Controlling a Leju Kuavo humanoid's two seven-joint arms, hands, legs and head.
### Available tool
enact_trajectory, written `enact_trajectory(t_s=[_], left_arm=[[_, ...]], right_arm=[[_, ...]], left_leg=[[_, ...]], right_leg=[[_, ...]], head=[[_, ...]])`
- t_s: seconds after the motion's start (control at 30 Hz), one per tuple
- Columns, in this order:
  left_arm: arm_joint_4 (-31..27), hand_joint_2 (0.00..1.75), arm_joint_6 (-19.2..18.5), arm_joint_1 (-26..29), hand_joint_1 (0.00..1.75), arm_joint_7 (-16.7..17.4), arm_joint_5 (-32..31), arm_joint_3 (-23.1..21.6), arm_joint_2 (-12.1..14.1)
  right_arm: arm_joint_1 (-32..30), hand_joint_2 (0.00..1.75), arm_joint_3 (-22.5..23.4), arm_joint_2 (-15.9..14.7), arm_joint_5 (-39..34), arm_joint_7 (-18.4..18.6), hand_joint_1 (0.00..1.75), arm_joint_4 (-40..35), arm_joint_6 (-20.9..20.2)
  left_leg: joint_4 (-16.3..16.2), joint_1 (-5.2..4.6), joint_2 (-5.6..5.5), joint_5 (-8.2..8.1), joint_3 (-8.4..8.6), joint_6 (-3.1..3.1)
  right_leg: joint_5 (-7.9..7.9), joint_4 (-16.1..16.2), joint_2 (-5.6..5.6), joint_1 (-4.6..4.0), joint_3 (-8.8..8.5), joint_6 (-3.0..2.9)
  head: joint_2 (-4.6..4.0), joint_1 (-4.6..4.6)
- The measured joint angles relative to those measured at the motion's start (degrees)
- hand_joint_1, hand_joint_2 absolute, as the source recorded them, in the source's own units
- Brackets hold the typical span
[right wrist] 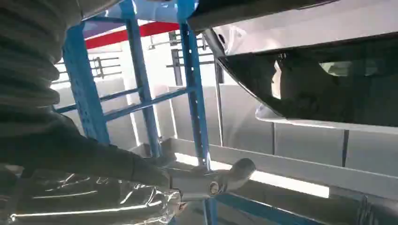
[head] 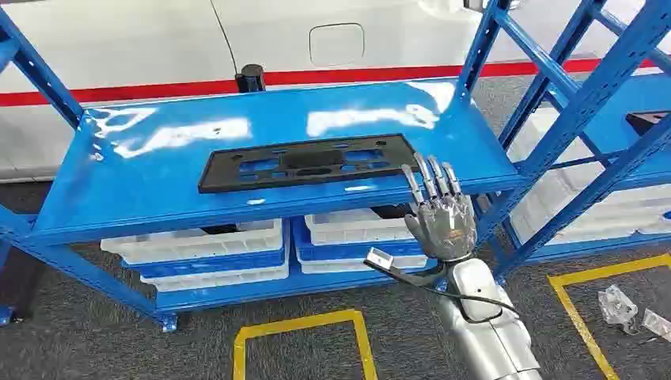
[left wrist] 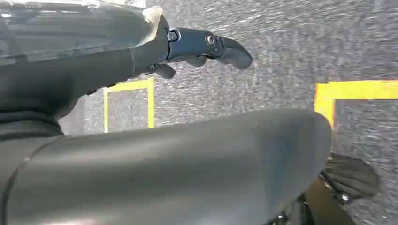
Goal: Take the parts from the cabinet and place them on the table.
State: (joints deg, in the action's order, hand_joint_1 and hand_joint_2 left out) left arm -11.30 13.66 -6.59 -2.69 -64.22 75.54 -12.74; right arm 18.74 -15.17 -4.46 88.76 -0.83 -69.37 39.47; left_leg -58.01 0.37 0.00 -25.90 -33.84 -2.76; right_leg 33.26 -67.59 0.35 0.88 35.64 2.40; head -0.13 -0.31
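Right now my right hand (head: 440, 212) is raised at the front edge of the blue shelf (head: 158, 186), fingers straight and spread, holding nothing, lined up to reach the black part (head: 307, 162) just beside it. That part lies flat on the shelf: a long, thin, dark plate with cut-out slots. My left hand (left wrist: 206, 47) hangs toward the floor, fingers open, holding nothing.

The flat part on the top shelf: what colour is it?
Black. The flat part lies on the blue shelf, clearest in the head view.
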Motion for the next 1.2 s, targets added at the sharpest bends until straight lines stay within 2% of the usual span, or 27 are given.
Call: enact_trajectory(t_s=[0.07, 0.1, 0.13, 0.2, 0.23, 0.27, 0.3, 0.37, 0.4, 0.43, 0.47, 0.53, 0.57, 0.6, 0.63, 0.67, 0.7, 0.73, 0.77, 0.8, 0.9, 0.97, 1.0, 1.07, 1.13, 1.17, 1.2], left_arm=[[0.0, 0.0, 0.0, 0.0, 0.0, 0.0, 0.0, 0.0, 0.0], [0.0, 0.0, 0.0, 0.1, 0.0, 0.0, 0.0, 0.0, 0.0], [0.0, 0.0, 0.0, 0.1, 0.0, 0.0, 0.0, 0.0, 0.0], [0.0, 0.0, 0.0, 0.1, 0.0, 0.0, 0.0, 0.0, 0.0], [0.0, 0.0, 0.0, 0.1, 0.0, 0.0, 0.0, 0.0, 0.0], [0.0, 0.0, 0.0, 0.1, 0.0, 0.0, 0.0, 0.0, 0.0], [0.0, 0.0, 0.1, 0.1, 0.0, 0.0, 0.0, 0.0, 0.0], [0.0, 0.0, 0.1, 0.1, 0.0, 0.0, 0.1, 0.0, 0.0], [0.0, 0.0, 0.1, 0.1, 0.0, 0.0, 0.1, 0.0, 0.0], [0.0, 0.0, 0.1, 0.1, 0.0, 0.0, 0.1, 0.0, 0.0], [0.0, 0.0, 0.1, 0.0, 0.0, 0.0, 0.1, 0.0, 0.0], [0.0, 0.0, 0.1, 0.0, 0.0, 0.0, 0.1, 0.0, 0.0], [0.0, 0.0, 0.1, 0.1, 0.0, 0.0, 0.1, 0.0, 0.0], [0.0, 0.0, 0.1, 0.1, 0.0, -0.1, 0.1, 0.0, 0.0], [0.0, 0.0, 0.1, 0.2, 0.0, -0.1, 0.1, 0.0, 0.0], [0.0, 0.0, 0.1, 0.3, 0.0, -0.1, 0.1, 0.0, 0.0], [0.0, 0.0, 0.1, 0.2, 0.0, -0.2, 0.1, 0.0, 0.1], [0.0, 0.0, 0.1, 0.2, 0.0, -0.2, 0.1, 0.0, 0.1], [0.0, 0.0, 0.1, 0.2, 0.0, -0.3, 0.1, 0.0, 0.1], [0.0, 0.0, 0.1, 0.1, 0.0, -0.3, 0.1, 0.0, 0.1], [0.0, 0.0, 0.1, 0.1, 0.0, -0.4, 0.1, -0.1, 0.1], [0.0, 0.0, 0.1, 0.1, 0.0, -0.4, 0.1, -0.1, 0.1], [0.0, 0.0, 0.2, 0.1, 0.0, -0.4, 0.1, -0.2, 0.1], [0.0, 0.0, 0.2, 0.0, 0.0, -0.4, 0.1, -0.2, 0.1], [0.0, 0.0, 0.3, 0.0, 0.0, -0.4, 0.1, -0.2, 0.0], [0.0, 0.0, 0.3, 0.0, 0.0, -0.3, 0.1, -0.2, 0.0], [0.0, 0.0, 0.3, 0.1, 0.0, -0.3, 0.1, -0.2, 0.0]], right_arm=[[-0.5, 1.75, -0.1, -0.1, 0.1, 0.1, 0.0, 0.0, -0.1], [-0.7, 1.75, -0.1, -0.1, 0.2, 0.2, 0.0, 0.0, -0.2], [-0.7, 1.75, -0.2, -0.1, 0.2, 0.2, 0.0, 0.0, -0.4], [-0.6, 1.75, -0.2, -0.1, 0.2, 0.2, 0.0, 0.0, -0.5], [-0.5, 1.75, -0.3, -0.1, 0.2, 0.2, 0.0, 0.0, -0.5], [-0.4, 1.75, -0.3, -0.1, 0.2, 0.2, 0.0, 0.0, -0.6], [-0.5, 1.75, -0.4, 0.0, 0.3, 0.2, 0.0, 0.0, -0.6], [-0.5, 1.75, -0.4, -0.1, 0.3, 0.2, 0.0, 0.0, -0.6], [-0.3, 1.75, -0.4, 0.0, 0.3, 0.3, 0.0, 0.0, -0.7], [-0.3, 1.75, -0.4, 0.0, 0.3, 0.3, 0.0, -0.1, -0.6], [-0.2, 1.75, -0.4, 0.0, 0.3, 0.3, 0.0, 0.0, -0.6], [-0.2, 1.75, -0.5, 0.1, 0.3, 0.3, 0.0, 0.0, -0.7], [-0.2, 1.75, -0.5, 0.2, 0.3, 0.3, 0.0, 0.0, -0.9], [-0.3, 1.75, -0.5, 0.2, 0.3, 0.3, 0.0, 0.0, -1.0], [-0.3, 1.75, -0.5, 0.2, 0.3, 0.3, 0.0, 0.0, -1.0], [-0.3, 1.75, -0.5, 0.2, 0.3, 0.3, 0.0, 0.0, -1.1], [-0.3, 1.75, -0.5, 0.2, 0.3, 0.3, 0.0, 0.0, -1.2], [-0.3, 1.75, -0.5, 0.2, 0.3, 0.3, 0.0, 0.0, -1.2], [-0.2, 1.75, -0.5, 0.2, 0.3, 0.3, 0.0, 0.0, -1.4], [-0.2, 1.75, -0.5, 0.2, 0.3, 0.3, 0.0, 0.0, -1.5], [-0.2, 1.75, -0.6, 0.2, 0.4, 0.3, 0.0, 0.0, -1.9], [-0.2, 1.75, -0.6, 0.2, 0.4, 0.3, 0.0, 0.0, -2.0], [0.0, 1.75, -0.5, 0.2, 0.3, 0.3, 0.0, 0.0, -2.1], [0.0, 1.75, -0.6, 0.2, 0.3, 0.4, 0.0, 0.0, -2.1], [-0.3, 1.75, -0.6, 0.2, 0.3, 0.4, 0.0, 0.2, -2.2], [-0.4, 1.75, -0.6, 0.2, 0.3, 0.4, 0.0, 0.3, -2.3], [-0.4, 1.75, -0.6, 0.2, 0.3, 0.4, 0.0, 0.3, -2.3]], left_leg=[[0.0, -0.07, -0.12, -0.41, 0.15, -0.2], [0.0, -0.06, -0.2, -0.63, 0.36, -0.15], [0.0, -0.05, -0.29, -0.92, 0.7, -0.09], [-0.1, -0.02, -0.43, -1.64, 1.73, 0.25], [-0.1, -0.05, -0.44, -2.02, 2.08, 0.57], [-0.3, -0.65, -0.5, -2.62, 2.27, 1.03], [-0.2, -0.59, -0.5, -2.7, 2.33, 1.16], [0.2, -0.37, -0.4, -2.87, 2.6, 1.56], [0.1, -0.3, -0.38, -3.3, 2.62, 1.97], [-1.0, -0.19, -0.36, -3.85, 2.12, 2.32], [-3.8, -0.15, -0.26, -5.15, 0.85, 2.55], [-13.2, 0.08, -0.24, -8.73, -4.43, 2.96], [-17.2, 0.14, -0.24, -9.61, -7.08, 3.1], [-18.4, 0.18, -0.24, -9.4, -8.21, 3.1], [-18.4, 0.21, -0.24, -8.73, -8.67, 3.11], [-15.5, 0.28, -0.21, -5.71, -8.17, 3.03], [-10.0, 0.32, -0.18, -2.1, -6.04, 2.85], [-6.9, 0.34, -0.18, -0.43, -4.76, 2.72], [-1.6, 0.3, -0.22, 1.17, -2.3, 2.35], [-1.1, 0.02, -0.18, 0.46, -1.91, 2.43], [-1.1, -0.59, -0.32, 0.28, -1.79, 1.51], [0.0, 0.13, -0.24, 0.72, -0.98, 0.76], [0.3, 0.01, -0.2, 0.56, -0.42, 0.31], [0.3, -0.04, -0.17, 0.32, -0.23, -0.03], [0.3, -0.16, -0.23, -0.11, 0.04, -0.28], [0.3, -0.17, -0.34, -0.39, 0.37, -0.23], [0.3, -0.16, -0.48, -0.69, 0.77, -0.13]], right_leg=[[2.03, -8.0, -0.01, 0.01, 5.15, 0.07], [1.48, -8.7, -0.01, 0.04, 6.29, 0.45], [-0.25, -6.4, -0.02, 0.09, 5.81, 1.07], [-5.57, 4.0, -0.17, 0.19, 1.55, 2.22], [-7.38, 8.5, -0.45, 0.19, -0.31, 2.3], [-7.54, 9.0, -0.46, -0.19, -1.19, 1.44], [-7.52, 9.0, -0.39, -0.14, -1.09, 0.67], [-7.28, 9.0, -0.28, -0.43, -1.05, -0.03], [-7.37, 9.3, -0.15, 0.3, -1.38, -0.58], [-7.22, 9.3, -0.11, 0.43, -1.72, -0.84], [-6.86, 9.3, -0.17, 0.5, -2.06, -1.4], [-6.43, 9.3, -0.23, 0.4, -2.56, -1.97], [-6.23, 9.3, -0.23, 0.32, -2.77, -2.21], [-6.1, 9.3, -0.21, 0.31, -2.91, -2.32], [-5.92, 9.3, -0.17, 0.31, -3.07, -2.22], [-5.56, 9.3, 0.0, 0.33, -3.54, -2.09], [-5.17, 9.3, 0.14, 0.39, -4.13, -1.85], [-4.97, 9.3, 0.18, 0.42, -4.44, -1.74], [-4.51, 9.4, 0.21, 0.39, -4.84, -1.33], [-4.25, 9.3, 0.24, -0.33, -4.77, -0.95], [-4.17, 9.9, 0.27, 0.13, -4.99, -0.06], [-3.72, 9.6, 0.11, -0.14, -4.67, 0.48], [-2.65, 6.7, 0.0, -0.12, -3.42, 0.38], [-0.31, -0.1, 0.02, -0.12, 0.42, 0.07], [1.44, -7.9, 0.02, -0.11, 5.34, 0.19], [0.61, -8.2, 0.01, -0.08, 6.3, 0.63], [-1.34, -5.3, 0.0, -0.02, 5.49, 1.25]], head=[[0.0, 0.04], [0.0, 0.0], [0.0, 0.02], [0.0, 0.04], [0.0, 0.04], [0.0, 0.03], [0.0, -0.04], [0.0, 0.02], [0.0, -0.04], [0.0, -0.08], [0.0, -0.46], [0.02, -0.41], [0.0, -0.39], [0.0, -0.41], [0.0, -0.39], [0.0, -0.46], [0.0, -0.41], [0.0, -0.41], [0.0, -0.41], [0.0, -0.35], [0.0, -0.39], [0.02, -0.33], [0.0, -0.24], [0.0, -0.17], [0.02, -0.17], [0.0, -0.15], [0.0, -0.17]])
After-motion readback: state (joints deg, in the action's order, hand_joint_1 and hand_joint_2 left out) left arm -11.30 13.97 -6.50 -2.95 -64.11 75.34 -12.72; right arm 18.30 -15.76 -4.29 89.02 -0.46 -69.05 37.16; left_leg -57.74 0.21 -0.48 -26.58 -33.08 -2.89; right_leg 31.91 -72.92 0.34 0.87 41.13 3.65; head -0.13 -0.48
